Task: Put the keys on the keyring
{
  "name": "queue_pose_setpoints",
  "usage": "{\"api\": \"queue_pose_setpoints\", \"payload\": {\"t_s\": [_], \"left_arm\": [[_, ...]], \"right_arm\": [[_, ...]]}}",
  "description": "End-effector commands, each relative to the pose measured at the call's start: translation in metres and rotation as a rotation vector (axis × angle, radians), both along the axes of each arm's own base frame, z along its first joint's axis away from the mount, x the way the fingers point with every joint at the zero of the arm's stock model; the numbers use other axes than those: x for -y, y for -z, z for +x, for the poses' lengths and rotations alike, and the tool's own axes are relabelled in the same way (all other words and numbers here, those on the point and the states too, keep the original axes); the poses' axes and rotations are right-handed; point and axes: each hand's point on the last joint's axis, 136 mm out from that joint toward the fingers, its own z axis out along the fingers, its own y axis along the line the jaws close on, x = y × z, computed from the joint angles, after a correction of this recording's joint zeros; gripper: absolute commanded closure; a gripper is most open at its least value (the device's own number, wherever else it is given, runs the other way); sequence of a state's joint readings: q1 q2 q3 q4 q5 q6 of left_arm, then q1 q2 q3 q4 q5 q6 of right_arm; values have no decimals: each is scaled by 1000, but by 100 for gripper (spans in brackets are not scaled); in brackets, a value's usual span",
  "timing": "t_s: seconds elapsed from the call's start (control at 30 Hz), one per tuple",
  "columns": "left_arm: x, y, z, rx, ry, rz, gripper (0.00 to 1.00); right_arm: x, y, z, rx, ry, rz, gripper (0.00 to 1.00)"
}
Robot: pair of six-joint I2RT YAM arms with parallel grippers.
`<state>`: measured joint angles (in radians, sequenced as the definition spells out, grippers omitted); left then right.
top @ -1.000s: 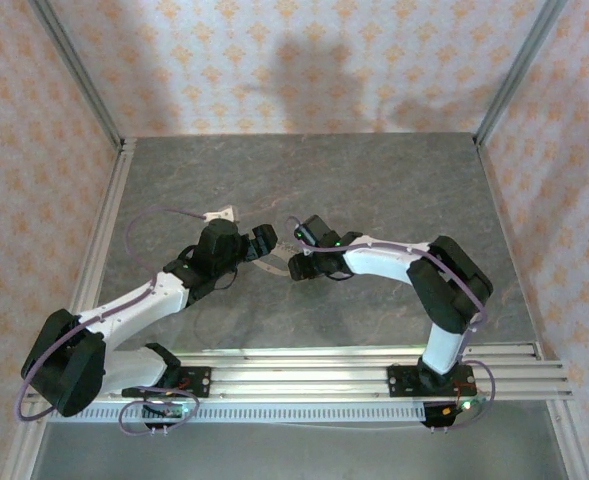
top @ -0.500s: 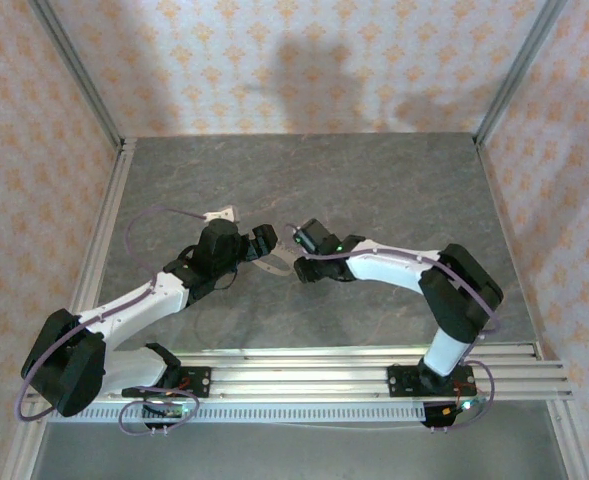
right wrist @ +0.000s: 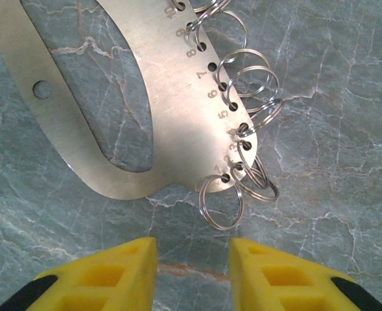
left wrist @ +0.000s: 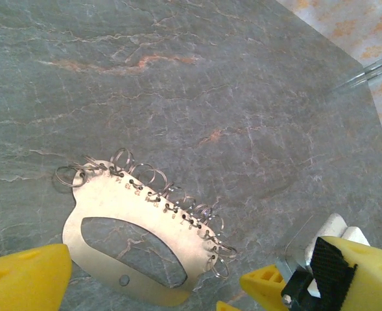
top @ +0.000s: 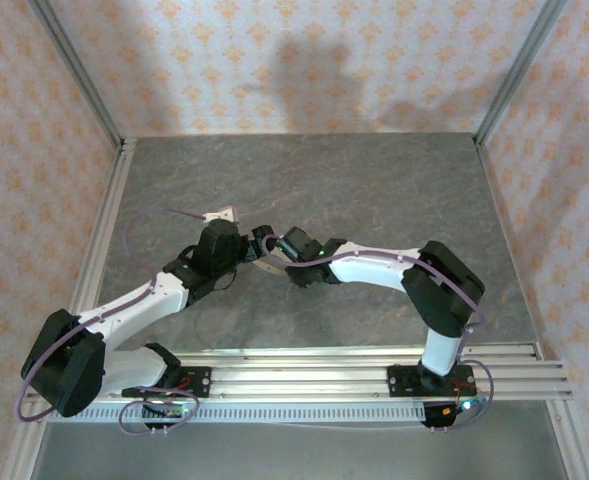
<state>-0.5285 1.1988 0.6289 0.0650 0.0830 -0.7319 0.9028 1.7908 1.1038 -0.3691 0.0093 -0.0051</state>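
The keyring (left wrist: 135, 217) is a flat pale metal plate with an oval cut-out, lying on the stone table. Several wire split rings hang from numbered holes along one edge. My left gripper (left wrist: 178, 285) is wide open, its yellow fingers either side of the plate's near edge. My right gripper (right wrist: 192, 259) is open with a narrow gap and holds nothing. Its tips lie just short of the end split ring (right wrist: 221, 202) at hole 1. From above, both grippers (top: 270, 243) meet over the keyring (top: 271, 264). I cannot make out the keys.
A small pale camera mount is fixed to the left arm, next to its purple cable (top: 159, 213). Aluminium rails (top: 324, 375) run along the near edge, and patterned walls enclose the other sides.
The right arm has turned its gripper beside the left gripper and the keyring. Its jaws have narrowed. The left arm has stayed put.
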Motion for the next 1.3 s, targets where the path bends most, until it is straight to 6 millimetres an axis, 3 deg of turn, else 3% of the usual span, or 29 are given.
{"api": "queue_pose_setpoints", "payload": {"t_s": [0.0, 0.93, 1.27], "left_arm": [[-6, -5, -2, 19, -13, 23, 3], [-3, -3, -1, 14, -3, 16, 3], [-1, -3, 0, 13, -1, 11, 3]], "right_arm": [[1, 1, 6, 22, -5, -51, 67], [-1, 20, 21, 44, -18, -143, 70], [5, 17, 28, 85, -4, -176, 74]]}}
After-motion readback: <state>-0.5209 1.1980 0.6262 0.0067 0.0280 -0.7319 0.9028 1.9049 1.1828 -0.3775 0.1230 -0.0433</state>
